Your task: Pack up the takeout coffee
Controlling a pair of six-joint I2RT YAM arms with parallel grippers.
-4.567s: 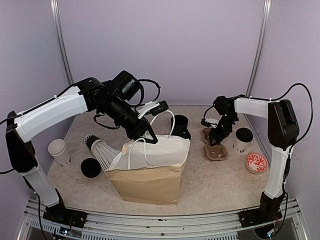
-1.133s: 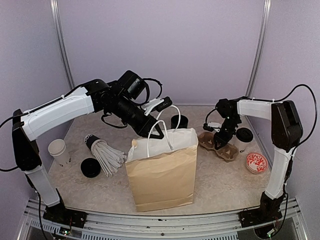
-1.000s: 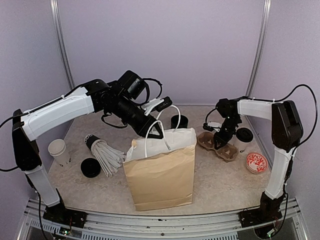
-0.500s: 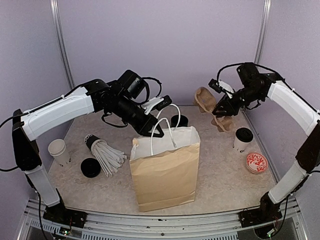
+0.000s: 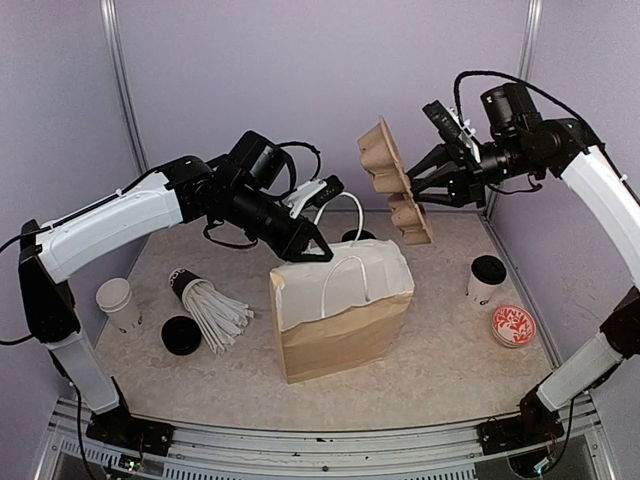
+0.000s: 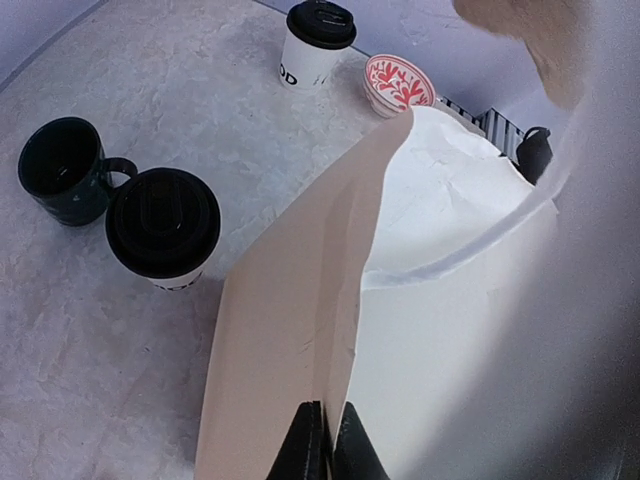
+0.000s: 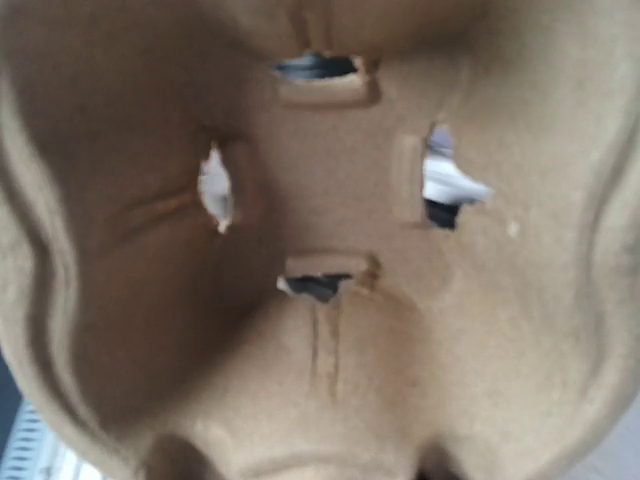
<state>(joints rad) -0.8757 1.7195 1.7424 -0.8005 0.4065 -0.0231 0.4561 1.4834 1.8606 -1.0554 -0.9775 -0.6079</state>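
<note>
Carrier (image 5: 393,185) raised higher, clamped in right jaws, left jaws pinching tilted bag (image 5: 340,315) rim

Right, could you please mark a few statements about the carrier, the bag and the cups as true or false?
1. The right end effector holds the cup carrier up in the air. True.
2. The left end effector hangs open, clear of the paper bag. False: it is shut on the bag's rim.
3. A lidded coffee cup stands next to the dark mug. True.
4. The cup of straws stands upright. False: it lies on its side.
</note>
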